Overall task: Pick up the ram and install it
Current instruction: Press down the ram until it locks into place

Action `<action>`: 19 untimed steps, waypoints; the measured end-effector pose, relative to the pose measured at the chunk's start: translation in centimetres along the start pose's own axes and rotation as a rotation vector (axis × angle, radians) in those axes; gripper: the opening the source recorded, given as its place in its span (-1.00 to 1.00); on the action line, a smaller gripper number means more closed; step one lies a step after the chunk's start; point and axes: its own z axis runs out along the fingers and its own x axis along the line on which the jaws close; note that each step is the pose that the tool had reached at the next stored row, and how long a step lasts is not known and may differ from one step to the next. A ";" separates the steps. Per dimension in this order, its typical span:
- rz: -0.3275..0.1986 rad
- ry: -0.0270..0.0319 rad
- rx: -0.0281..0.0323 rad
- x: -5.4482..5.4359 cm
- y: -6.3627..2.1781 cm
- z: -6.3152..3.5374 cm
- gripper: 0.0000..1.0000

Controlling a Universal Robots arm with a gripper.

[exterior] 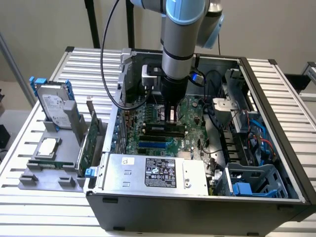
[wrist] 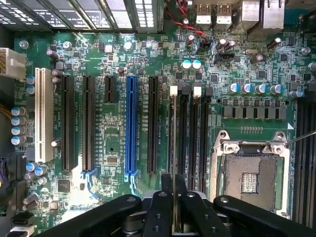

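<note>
Gripper sits low inside the open computer case, directly over the motherboard. Fingers are narrow, closed on the ram, which is seen edge-on and upright, running along the first memory slot with a white latch at its far end. Empty processor socket lies just beside the memory slots. On the table, at the exterior view's left, a grey fixture carries a hard drive, a silver processor chip and an expansion card.

The open computer case sits on the table. A hard drive stands at the exterior view's left of it.
</note>
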 end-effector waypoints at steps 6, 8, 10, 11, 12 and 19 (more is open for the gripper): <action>0.000 0.0001 0.0000 -0.1 0.00 0.09 -1.00; 0.000 0.0001 -0.0001 -0.1 0.00 0.09 -1.00; 0.000 0.0002 -0.0003 -0.1 -0.01 0.09 -1.00; 0.000 0.0001 -0.0002 -0.1 -0.03 0.10 -1.00; 0.000 0.0000 0.0000 -0.1 -0.05 0.10 -1.00; 0.000 0.0003 0.0000 -0.1 -0.07 0.10 -1.00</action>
